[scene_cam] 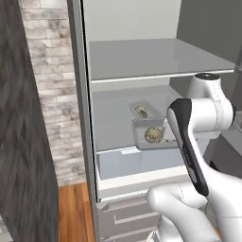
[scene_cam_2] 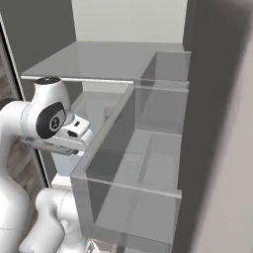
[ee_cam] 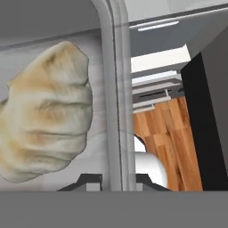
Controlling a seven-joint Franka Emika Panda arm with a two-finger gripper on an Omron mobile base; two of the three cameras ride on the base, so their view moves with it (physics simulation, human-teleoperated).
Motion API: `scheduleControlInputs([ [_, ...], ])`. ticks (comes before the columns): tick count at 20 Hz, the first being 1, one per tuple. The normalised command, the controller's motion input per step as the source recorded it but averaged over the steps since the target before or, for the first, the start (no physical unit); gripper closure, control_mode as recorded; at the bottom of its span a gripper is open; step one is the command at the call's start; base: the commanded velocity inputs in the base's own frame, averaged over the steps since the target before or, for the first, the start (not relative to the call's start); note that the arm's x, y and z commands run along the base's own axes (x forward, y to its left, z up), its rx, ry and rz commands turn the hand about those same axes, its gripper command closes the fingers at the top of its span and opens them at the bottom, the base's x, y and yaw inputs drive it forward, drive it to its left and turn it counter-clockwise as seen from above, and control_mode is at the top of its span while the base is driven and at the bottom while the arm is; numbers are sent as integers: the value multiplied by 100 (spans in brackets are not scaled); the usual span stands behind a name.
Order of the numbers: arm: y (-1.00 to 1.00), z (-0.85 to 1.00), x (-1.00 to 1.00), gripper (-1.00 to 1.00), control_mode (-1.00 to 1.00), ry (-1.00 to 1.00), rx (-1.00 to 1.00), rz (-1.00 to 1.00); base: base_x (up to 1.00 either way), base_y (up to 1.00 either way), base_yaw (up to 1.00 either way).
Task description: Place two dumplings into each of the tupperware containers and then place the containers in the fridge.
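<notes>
Arm: reaches forward into the open fridge (scene_cam: 142, 61), wrist level with its middle shelf.
Gripper (ee_cam: 117, 178): pinched narrow on the rim of the near tupperware container (scene_cam: 142, 137), which holds a dumpling (scene_cam: 153, 134).
Far container (scene_cam: 140, 107): on the same shelf.

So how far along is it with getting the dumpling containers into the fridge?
Looks nearly done. One tupperware container sits further back on the fridge shelf with a dumpling showing in it. In hand: the gripper is shut on the rim of the second container, held at the shelf's front edge with a dumpling inside. Left: set it down, release and withdraw. Whether each holds two dumplings can't be told.
</notes>
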Motion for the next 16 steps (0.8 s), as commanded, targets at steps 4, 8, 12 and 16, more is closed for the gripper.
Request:
scheduleControlInputs([
  [4,0,0,0,100,100,0,0,0,61,-10,1],
  [8,0,0,0,100,100,0,0,0,49,-16,0],
  [12,0,0,0,100,100,0,0,0,25,-5,0],
  [16,0,0,0,100,-100,0,0,0,0,0,0],
])
